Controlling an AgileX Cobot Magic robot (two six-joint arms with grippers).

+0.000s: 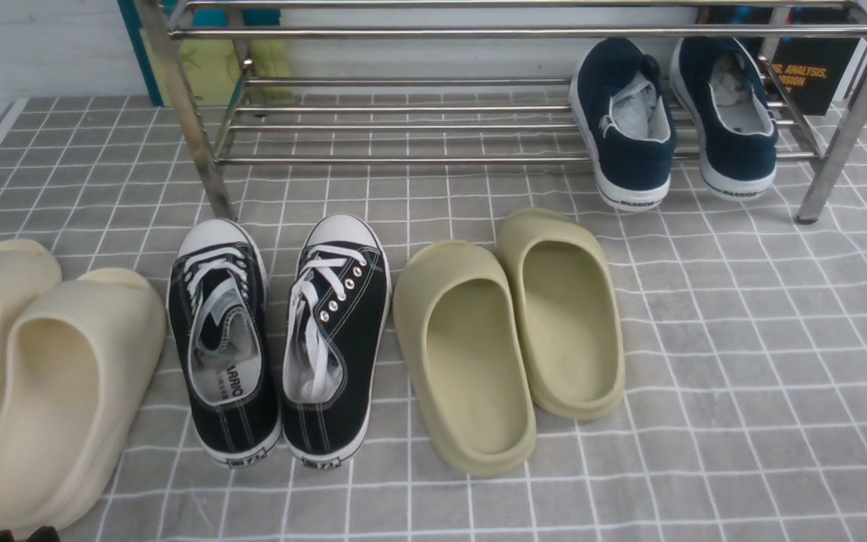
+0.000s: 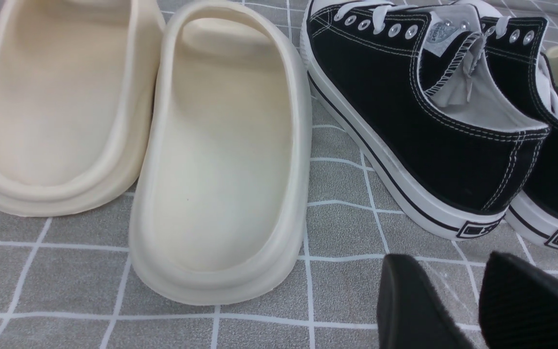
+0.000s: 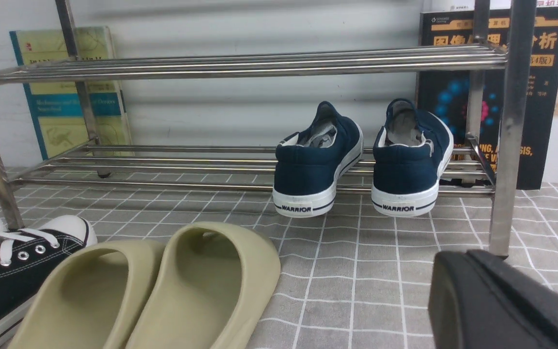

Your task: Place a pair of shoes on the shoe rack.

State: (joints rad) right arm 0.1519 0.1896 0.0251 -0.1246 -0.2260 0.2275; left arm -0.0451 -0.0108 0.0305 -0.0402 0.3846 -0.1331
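Spreading across the whole floor is a soft grey cloth printed with a grid of thin white lines, slightly wrinkled. At the 12 o'clock edge of the front view stands the shoe rack, wide and low, built of shiny round chrome tubes with horizontal bar shelves and upright corner posts. Behind it lean a yellow-and-teal book and a black book. On the lower shelf toward 1 o'clock rests the pair of shoes, two navy canvas slip-ons with white rubber soles and pale grey lining, side by side, heels overhanging the front bar. On the cloth at 9 o'clock lie two cream foam slides, smooth, thick and rounded. Beside them, near 7 o'clock, sit two black canvas lace-up sneakers with white toe caps, white laces and metal eyelets. At the centre lie two olive foam slides, matte and bulbous, touching each other. The left gripper shows two black, finely ribbed pads standing apart, nothing between them, near the sneaker heels. The right gripper appears only as one smooth black block; its jaws are closed.
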